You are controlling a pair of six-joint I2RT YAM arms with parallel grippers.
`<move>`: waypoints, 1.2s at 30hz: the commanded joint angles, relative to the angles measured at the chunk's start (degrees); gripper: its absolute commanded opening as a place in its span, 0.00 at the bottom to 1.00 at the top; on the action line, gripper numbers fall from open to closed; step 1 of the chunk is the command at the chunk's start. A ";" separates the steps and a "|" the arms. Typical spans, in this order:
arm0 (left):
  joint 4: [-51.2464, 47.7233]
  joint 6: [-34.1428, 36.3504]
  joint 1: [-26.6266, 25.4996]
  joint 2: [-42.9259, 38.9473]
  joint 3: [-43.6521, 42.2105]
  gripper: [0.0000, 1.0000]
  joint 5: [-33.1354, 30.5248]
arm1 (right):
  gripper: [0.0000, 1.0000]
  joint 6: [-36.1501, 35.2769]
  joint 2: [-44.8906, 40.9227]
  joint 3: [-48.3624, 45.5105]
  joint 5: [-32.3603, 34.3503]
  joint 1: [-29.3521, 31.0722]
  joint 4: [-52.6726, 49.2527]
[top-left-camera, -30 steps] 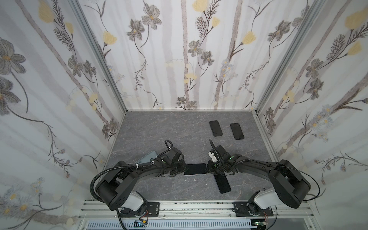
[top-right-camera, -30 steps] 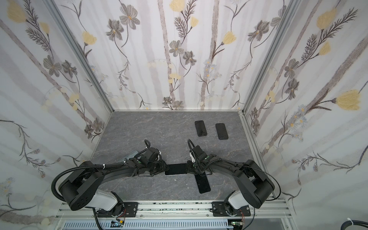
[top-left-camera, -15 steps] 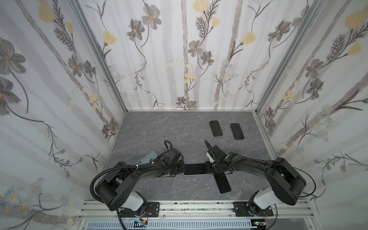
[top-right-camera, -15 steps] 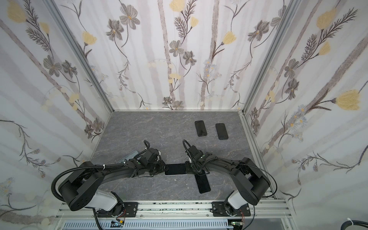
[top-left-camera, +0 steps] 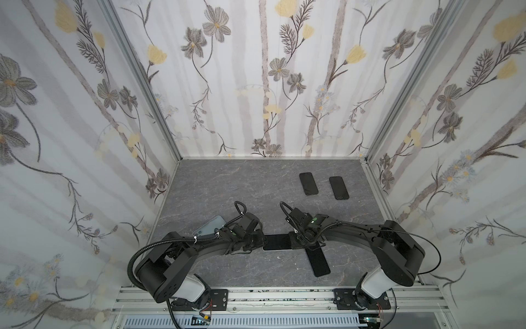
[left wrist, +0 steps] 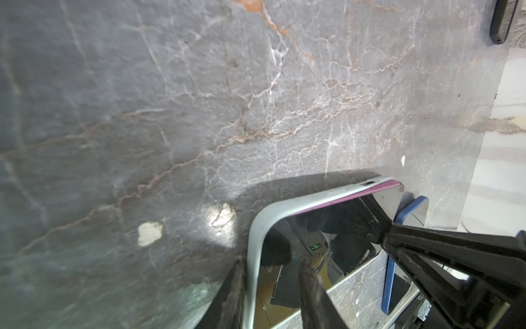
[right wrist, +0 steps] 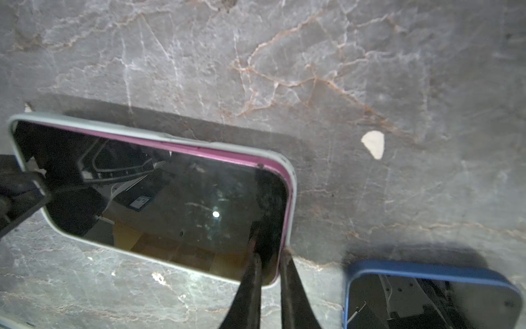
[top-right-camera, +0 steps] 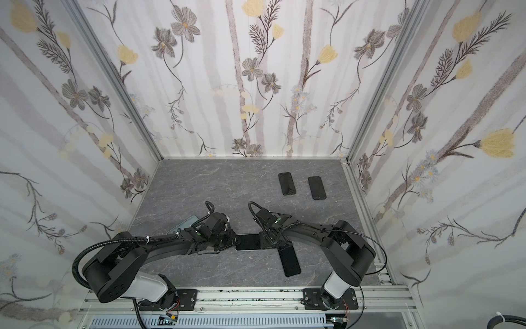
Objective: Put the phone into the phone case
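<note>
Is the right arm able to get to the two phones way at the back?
Probably yes. The two phones lie flat with bare table around them, but the right gripper is busy at the phone.

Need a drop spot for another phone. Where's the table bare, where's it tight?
Bare: the table from the back wall to the arms, left of the two far phones. Tight: front centre, where both grippers meet on the phone in the case, blue-cased phone alongside.

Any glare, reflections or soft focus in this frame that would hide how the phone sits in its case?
Right wrist view: the phone screen mirrors the rig, with one bright light spot; its pink edge against the pale case stays readable. Left wrist view: the near fingers are blurred, and the tabletop carries a glare patch. Both top views: evenly lit and sharp, but the phone is too small for seating detail.
</note>
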 commanded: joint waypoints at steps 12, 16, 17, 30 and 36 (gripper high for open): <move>-10.22 3.69 3.80 -5.35 5.99 0.38 -4.02 | 0.30 -2.33 -4.50 9.39 0.22 -2.68 -6.12; -9.59 3.79 4.34 -4.26 7.02 0.40 -1.79 | 0.28 -4.37 -4.03 8.25 -4.23 -7.27 -3.56; -9.34 3.79 4.44 -3.85 7.10 0.40 -1.18 | 0.28 -4.78 -3.90 7.81 -5.27 -8.02 -2.96; -6.06 3.79 4.47 1.64 6.94 0.38 1.68 | 0.23 -8.65 1.66 4.99 -12.52 -12.32 1.08; -5.75 4.13 4.47 2.69 6.67 0.37 1.79 | 0.17 -9.14 3.44 4.56 -12.51 -12.29 1.15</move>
